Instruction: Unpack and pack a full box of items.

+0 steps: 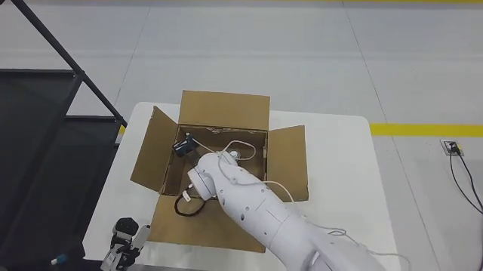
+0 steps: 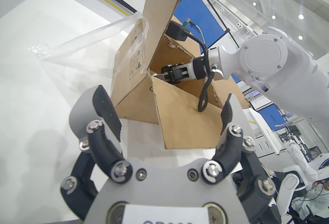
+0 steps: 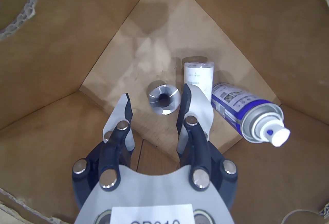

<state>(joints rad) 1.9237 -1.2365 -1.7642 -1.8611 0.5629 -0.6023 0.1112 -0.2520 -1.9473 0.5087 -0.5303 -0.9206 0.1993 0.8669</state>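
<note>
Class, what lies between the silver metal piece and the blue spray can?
The right wrist view shows a white cylinder between the silver metal piece and the blue spray can.

In the top view the white right arm (image 1: 256, 210) covers much of the open brown cardboard box (image 1: 225, 109), hiding its contents, and the left gripper (image 1: 127, 237) is cut off by the bottom edge. In the right wrist view the white labelled cylinder (image 3: 199, 73) sits partly hidden behind the right gripper (image 3: 156, 96) and the blue-and-white spray can (image 3: 239, 104).
</note>
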